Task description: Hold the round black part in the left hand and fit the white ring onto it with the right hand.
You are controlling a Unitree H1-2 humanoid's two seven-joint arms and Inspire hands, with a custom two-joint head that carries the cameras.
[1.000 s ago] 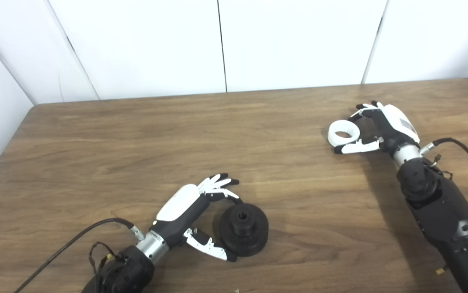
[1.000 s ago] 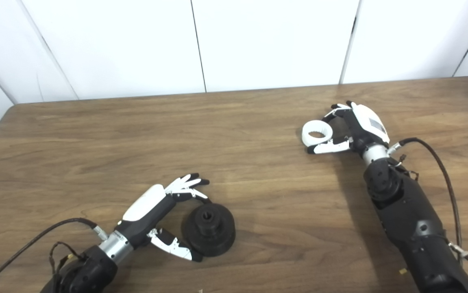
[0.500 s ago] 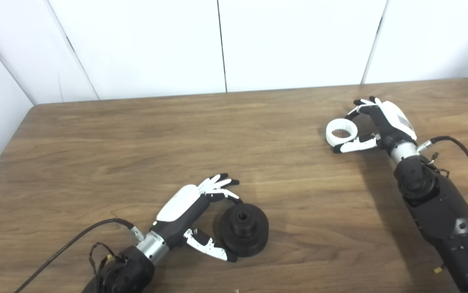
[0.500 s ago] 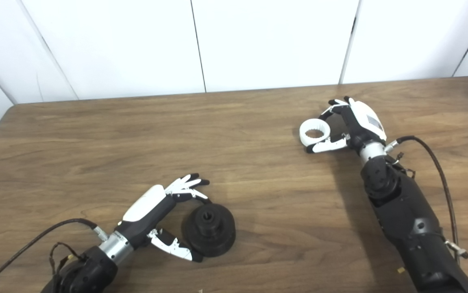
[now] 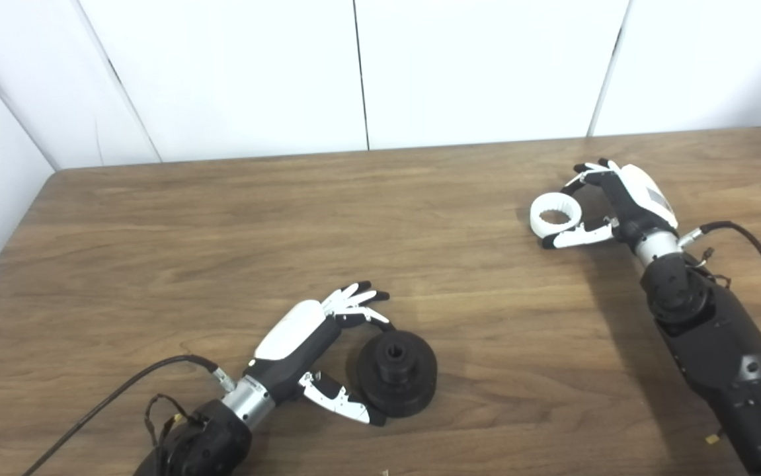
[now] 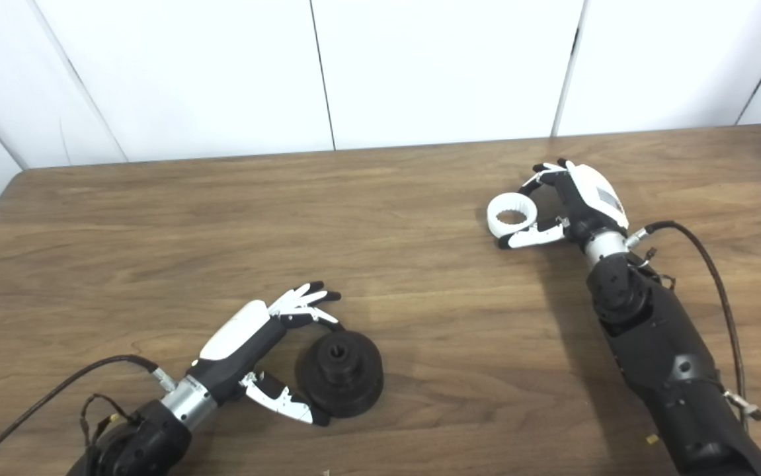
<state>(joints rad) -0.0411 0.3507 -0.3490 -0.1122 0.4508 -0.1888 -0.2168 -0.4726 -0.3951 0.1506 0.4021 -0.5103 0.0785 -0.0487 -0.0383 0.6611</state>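
Left hand (image 5: 317, 350): your left hand is low on the tabletop (image 5: 221, 218), near the front edge, wrapped loosely around the round black part (image 5: 396, 372). The thumb (image 5: 344, 404) lies along the part's near-left rim and looks like it's touching. The fingers (image 5: 357, 299) curl over the far-left side with their tips just beside the rim. I can't tell if they actually press on it, so call it a loose cradle, not a firm grip.

Round black part: it sits flat on the tabletop, front-center, with a raised hub and a hole in the middle facing up. It's resting on the wood, not lifted.

Right hand (image 6: 578, 201): your right hand is over on the far right side of the tabletop, pinching the white ring (image 6: 512, 215). The thumb (image 6: 531, 238) sits under the ring's near edge and the fingers (image 6: 542, 173) come in at its far-right edge, so it's closed on the ring.

White ring: held out to the left of the right palm, opening pretty much up, with small teeth showing around the inner wall. Can't tell if it's just off the wood or still resting on it.

Spacing: ring and black part are well apart, with bare tabletop between them.

Cables: a black cable (image 5: 116, 396) trails off each wrist.
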